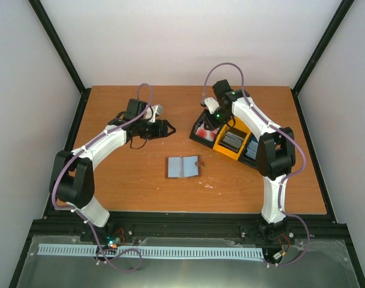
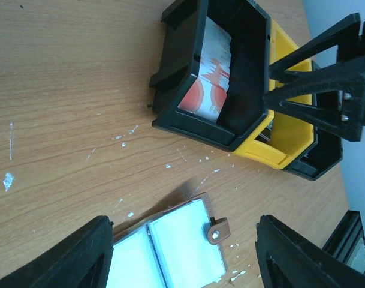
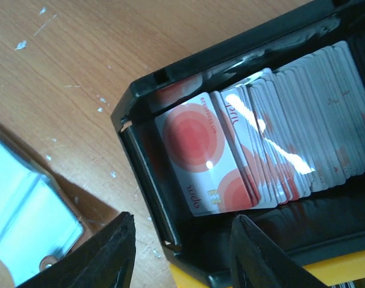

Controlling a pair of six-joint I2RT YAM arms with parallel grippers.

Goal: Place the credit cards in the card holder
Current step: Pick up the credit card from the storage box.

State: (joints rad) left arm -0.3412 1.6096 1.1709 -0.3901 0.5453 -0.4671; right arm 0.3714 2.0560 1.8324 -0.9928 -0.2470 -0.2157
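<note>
1. Here, the holder (image 1: 183,167) lies open mid-table, lining up for loading.
2. At its eleven o'clock, the left gripper (image 1: 168,128) hovers wide apart, empty.
3. At one o'clock, the right gripper (image 3: 179,240) gapes empty above cards (image 3: 197,159) in the black bin (image 3: 134,99), likely to pick one.

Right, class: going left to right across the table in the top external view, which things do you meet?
Left gripper → card holder → black bin holding red-and-white credit cards → yellow bin.

black bin (image 2: 197,127), yellow bin (image 2: 290,147) (touching), wooden table (image 2: 62,108)
</note>
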